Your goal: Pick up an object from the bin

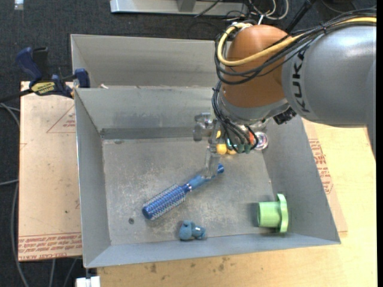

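Your claw (213,167) stands right at the handle end of the blue brush (173,197) — whether it is open or gripping, you cannot tell. The brush lies flat on the bin (90,178) floor, its long axis running down-left from the claw — bristles farthest away.

Grey bin (137,160), blue hairbrush (173,197) (lying diagonally), green spool (272,214), small blue piece (191,231)

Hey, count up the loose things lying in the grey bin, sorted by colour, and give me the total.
Blue: 2, the hairbrush and the small lump
Green: 1, the plastic spool
Total: 3
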{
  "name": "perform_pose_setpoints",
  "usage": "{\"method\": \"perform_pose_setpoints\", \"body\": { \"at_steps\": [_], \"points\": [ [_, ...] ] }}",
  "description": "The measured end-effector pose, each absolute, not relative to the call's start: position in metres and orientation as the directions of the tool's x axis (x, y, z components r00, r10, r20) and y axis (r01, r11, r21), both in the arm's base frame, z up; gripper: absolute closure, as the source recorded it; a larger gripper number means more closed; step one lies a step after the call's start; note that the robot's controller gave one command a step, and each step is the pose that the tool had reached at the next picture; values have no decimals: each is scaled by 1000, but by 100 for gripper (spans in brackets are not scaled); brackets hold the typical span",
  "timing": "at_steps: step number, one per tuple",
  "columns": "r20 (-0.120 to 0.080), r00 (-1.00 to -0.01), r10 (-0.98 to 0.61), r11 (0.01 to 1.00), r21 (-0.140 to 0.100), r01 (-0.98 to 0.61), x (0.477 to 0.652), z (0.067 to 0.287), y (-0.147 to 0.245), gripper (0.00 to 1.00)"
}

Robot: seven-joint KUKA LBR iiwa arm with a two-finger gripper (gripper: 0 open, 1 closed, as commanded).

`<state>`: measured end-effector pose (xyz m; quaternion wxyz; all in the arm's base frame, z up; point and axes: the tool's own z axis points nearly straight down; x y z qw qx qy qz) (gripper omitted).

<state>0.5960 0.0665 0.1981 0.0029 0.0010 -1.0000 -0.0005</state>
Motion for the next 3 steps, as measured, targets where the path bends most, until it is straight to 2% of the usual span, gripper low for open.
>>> {"method": "perform_pose_setpoints", "body": {
  "at_steps": [1, 2, 3],
  "points": [
    [7, -995, -100, 995, 1, -100, 558, 65, 65, 0],
    [-1, -995, -98, 995, 2, -98, 561, 70, 65, 100],
    [-10, -990, -141, 990, 1, -141, 567, 215, 92, 100]
  ]
}}
